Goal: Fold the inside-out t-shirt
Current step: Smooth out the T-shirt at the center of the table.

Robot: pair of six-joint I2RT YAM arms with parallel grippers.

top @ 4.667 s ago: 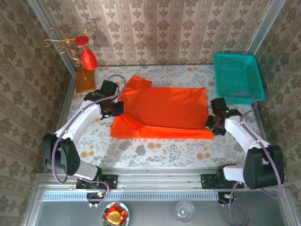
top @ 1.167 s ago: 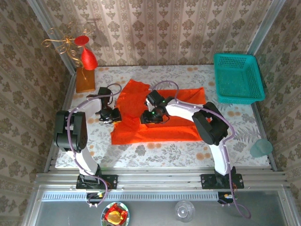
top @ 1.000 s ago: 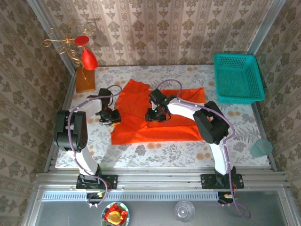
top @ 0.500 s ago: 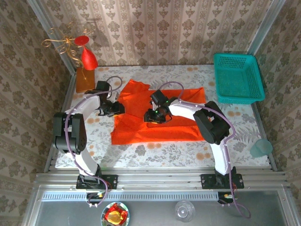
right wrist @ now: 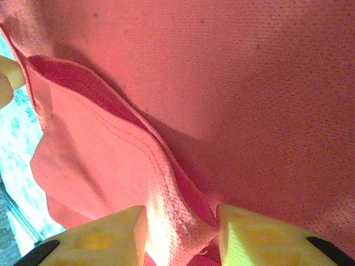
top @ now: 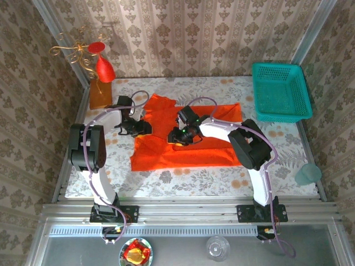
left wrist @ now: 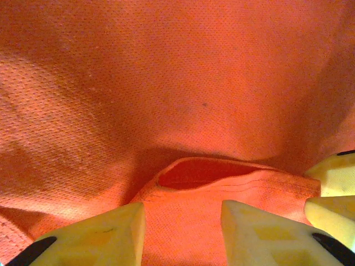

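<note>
Floral-print counter [top: 111,166] carries the inside-out t-shirt [top: 216,133], spread flat at its middle. To fold it well, I judge each pair of jaws should close low on a full hem layer. Both should then lift together so the cloth carries over evenly. The left jaws sit at the shirt's left edge, part-open, a hemmed flap lying loose between them. The right jaws sit further in over its body, likewise part-open astride a raised seamed fold, not visibly clamped.
</note>
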